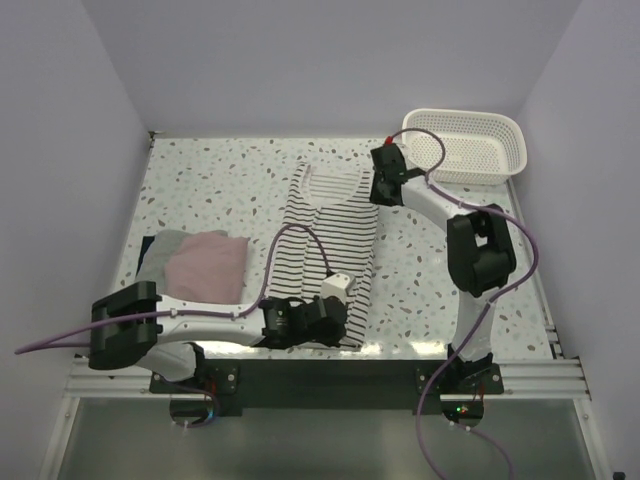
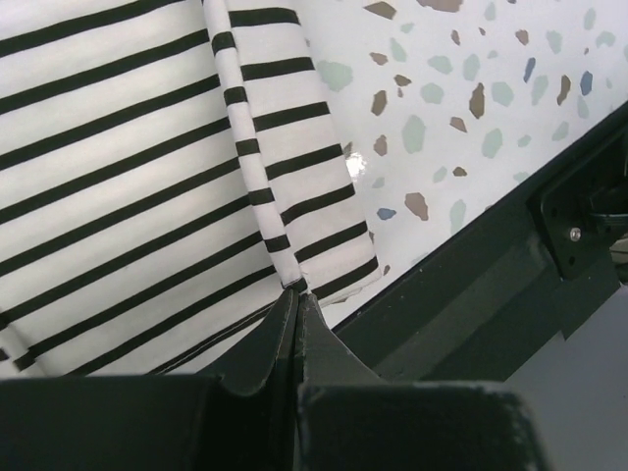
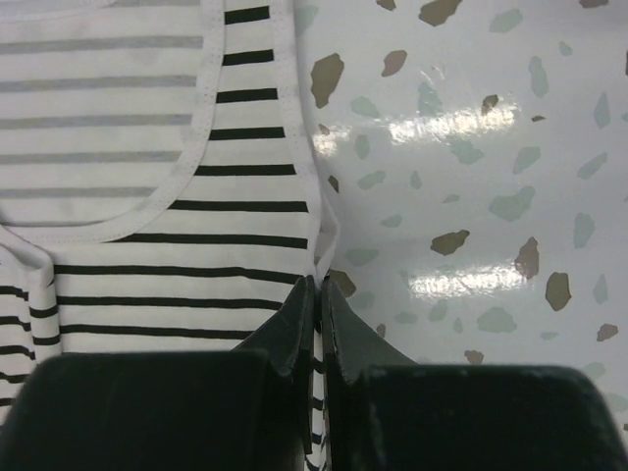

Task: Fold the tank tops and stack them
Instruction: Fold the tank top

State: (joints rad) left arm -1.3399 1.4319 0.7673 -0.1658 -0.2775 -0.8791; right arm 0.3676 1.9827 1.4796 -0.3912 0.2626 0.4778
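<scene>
The striped tank top (image 1: 325, 245) lies flat in the middle of the table, neck end far, folded lengthwise. My left gripper (image 1: 335, 318) is shut on its near right hem corner (image 2: 294, 280). My right gripper (image 1: 383, 190) is shut on its far right edge near the shoulder (image 3: 319, 265). The pink tank top (image 1: 208, 265) lies folded at the left on top of a dark navy tank top (image 1: 152, 255), with a grey layer showing between them.
A white lattice basket (image 1: 470, 145) stands at the far right corner. The table's near edge with a black rail (image 2: 471, 294) is just beside my left gripper. Bare speckled tabletop (image 3: 471, 147) lies right of the striped top.
</scene>
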